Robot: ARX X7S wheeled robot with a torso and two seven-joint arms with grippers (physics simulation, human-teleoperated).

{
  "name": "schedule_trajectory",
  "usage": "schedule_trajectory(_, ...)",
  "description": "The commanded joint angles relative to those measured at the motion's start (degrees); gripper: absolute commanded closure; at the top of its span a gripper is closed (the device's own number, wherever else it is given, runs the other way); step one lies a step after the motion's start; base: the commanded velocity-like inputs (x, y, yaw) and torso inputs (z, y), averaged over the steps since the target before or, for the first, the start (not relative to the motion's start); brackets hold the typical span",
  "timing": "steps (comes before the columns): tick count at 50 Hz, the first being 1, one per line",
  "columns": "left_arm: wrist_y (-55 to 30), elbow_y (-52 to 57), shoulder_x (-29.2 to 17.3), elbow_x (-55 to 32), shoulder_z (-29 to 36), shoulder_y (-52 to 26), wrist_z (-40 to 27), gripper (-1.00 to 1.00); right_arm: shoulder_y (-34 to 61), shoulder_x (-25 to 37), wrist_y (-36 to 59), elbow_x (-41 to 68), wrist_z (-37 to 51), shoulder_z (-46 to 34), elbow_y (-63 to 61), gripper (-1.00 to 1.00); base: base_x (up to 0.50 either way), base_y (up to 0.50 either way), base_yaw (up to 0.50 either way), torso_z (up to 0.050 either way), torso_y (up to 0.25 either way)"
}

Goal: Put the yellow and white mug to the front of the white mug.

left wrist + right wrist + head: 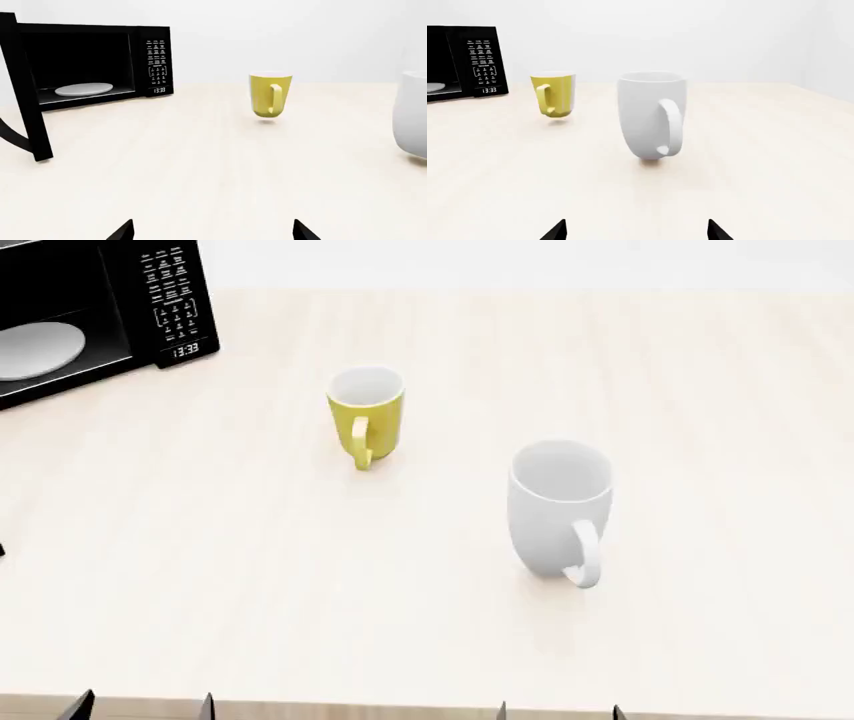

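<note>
The black microwave (94, 315) with its door open and a white plate (34, 348) inside stands far ahead and to the outer side of the left gripper (212, 231), whose two dark fingertips are spread apart and hold nothing, low over the near edge of the pale wooden table (267, 580). Ahead of that gripper and a little toward the robot's right stands the small yellow and white mug (366, 416), upright, its yellow loop handle turned back toward the robot; it is well apart from the gripper. Further right, the taller plain white mug (559, 508) stands upright almost straight ahead of the right gripper (636, 230), nearer than the yellow one, handle also facing the robot. The right gripper's tips are likewise parted and empty. By my reading the task is at its opening step: no mug is grasped yet. The next move calls for the left arm to reach forward and close on the yellow mug's body or handle without brushing the white mug beside it.
</note>
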State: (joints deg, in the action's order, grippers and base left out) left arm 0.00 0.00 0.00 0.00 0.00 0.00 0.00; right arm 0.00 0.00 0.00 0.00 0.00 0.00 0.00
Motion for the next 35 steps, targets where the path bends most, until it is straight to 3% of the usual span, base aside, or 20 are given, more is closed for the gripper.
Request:
schedule_trajectory(1, 0.0, -0.08, -0.93, -0.89, 1.06, -0.06, -1.0, -1.0, 0.3, 0.63, 0.38, 2.3, 1.67, -0.2, 0.3, -1.0, 0.0, 0.0, 0.0, 0.0, 0.0)
schedule_trajectory(21, -0.03, -0.24, -3.5, -3.51, 3.93, -0.37, -4.02, -1.0, 0.36, 3.5, 2.32, 5.83, 5.11, -2.87, -0.65, -1.0, 0.0, 0.0, 0.0, 0.0, 0.0)
schedule_trajectory(35, -0.61, 0.13, -5.12, -4.8, 4.14, -0.9, -5.27, -1.0, -2.36, 6.85, 5.52, 10.45, 9.19, 4.04, -7.17, -1.0, 0.0, 0.0, 0.0, 0.0, 0.0)
